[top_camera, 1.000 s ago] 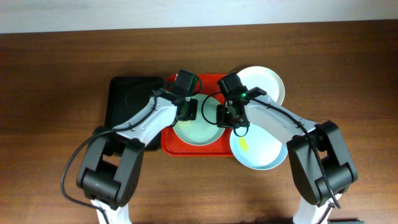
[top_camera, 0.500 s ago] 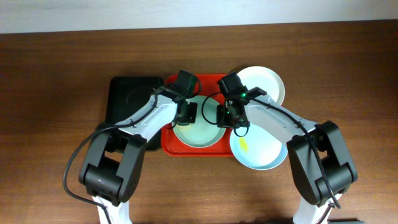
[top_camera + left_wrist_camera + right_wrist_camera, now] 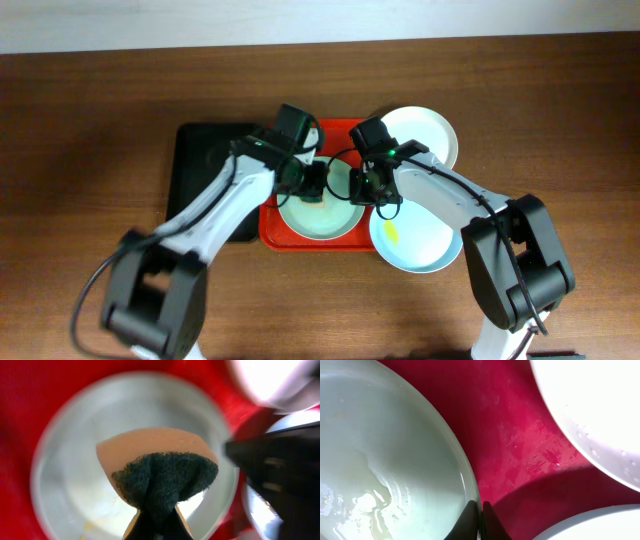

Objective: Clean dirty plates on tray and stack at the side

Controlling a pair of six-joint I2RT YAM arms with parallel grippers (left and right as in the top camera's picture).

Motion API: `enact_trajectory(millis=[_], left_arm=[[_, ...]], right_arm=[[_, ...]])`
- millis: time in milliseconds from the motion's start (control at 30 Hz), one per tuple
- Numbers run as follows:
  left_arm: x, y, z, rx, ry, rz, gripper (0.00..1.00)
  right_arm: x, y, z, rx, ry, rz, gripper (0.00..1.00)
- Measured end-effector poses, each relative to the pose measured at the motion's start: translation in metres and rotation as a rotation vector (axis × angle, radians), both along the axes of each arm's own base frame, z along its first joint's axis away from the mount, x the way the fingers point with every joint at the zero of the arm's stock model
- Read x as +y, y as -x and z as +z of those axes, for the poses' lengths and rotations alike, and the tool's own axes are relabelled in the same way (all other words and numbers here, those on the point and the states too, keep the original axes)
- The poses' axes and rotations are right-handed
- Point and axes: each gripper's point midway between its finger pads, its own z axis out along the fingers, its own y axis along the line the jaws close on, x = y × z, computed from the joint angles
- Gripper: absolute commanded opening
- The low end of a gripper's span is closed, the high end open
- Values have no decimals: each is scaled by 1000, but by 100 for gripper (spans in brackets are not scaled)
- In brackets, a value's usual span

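Observation:
One pale plate (image 3: 322, 214) lies in the red tray (image 3: 283, 238). My left gripper (image 3: 313, 183) is shut on a sponge (image 3: 159, 462), orange with a dark green scouring face, held just above the plate's (image 3: 70, 475) middle. A faint yellow smear (image 3: 88, 524) shows near the plate's front. My right gripper (image 3: 368, 190) is shut on this plate's right rim (image 3: 470, 492); the plate's surface (image 3: 380, 460) is wet and streaked. A white plate (image 3: 428, 133) lies at the back right. A pale blue plate (image 3: 412, 243) with a yellow smear lies at the front right, overlapping the tray's edge.
A black tray (image 3: 205, 160) lies just left of the red tray. The two arms meet close together over the red tray, and my right gripper's dark body (image 3: 280, 475) fills the right of the left wrist view. Brown tabletop (image 3: 90, 130) surrounds everything.
My left gripper has lifted the sponge up off the plate and to the right, from the plate's left part toward its middle. The right gripper and the plates have not moved.

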Motion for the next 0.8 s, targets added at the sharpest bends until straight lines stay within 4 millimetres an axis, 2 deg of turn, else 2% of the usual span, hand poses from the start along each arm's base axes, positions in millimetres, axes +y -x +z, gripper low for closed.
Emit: enact_trajectory(millis=[67, 167, 267, 300, 433, 567, 800], left_arm=[[4, -5, 19, -55, -5, 14, 0], [10, -9, 20, -79, -39, 33, 0], [16, -12, 5, -77, -80, 52, 0], [20, -14, -9, -64, -110, 59, 0], [24, -15, -40, -14, -156, 80, 0], [31, -4, -75, 84, -207, 115, 0], [38, 12, -79, 168, -232, 177, 0]], right_arm=[[0, 0, 0, 0, 0, 0, 4], [0, 0, 0, 0, -1, 0, 4], [1, 0, 0, 1, -3, 1, 4], [1, 0, 0, 1, -3, 1, 4], [1, 0, 0, 1, -4, 1, 4], [1, 0, 0, 1, -4, 1, 4], [4, 2, 0, 7, -18, 6, 4]])
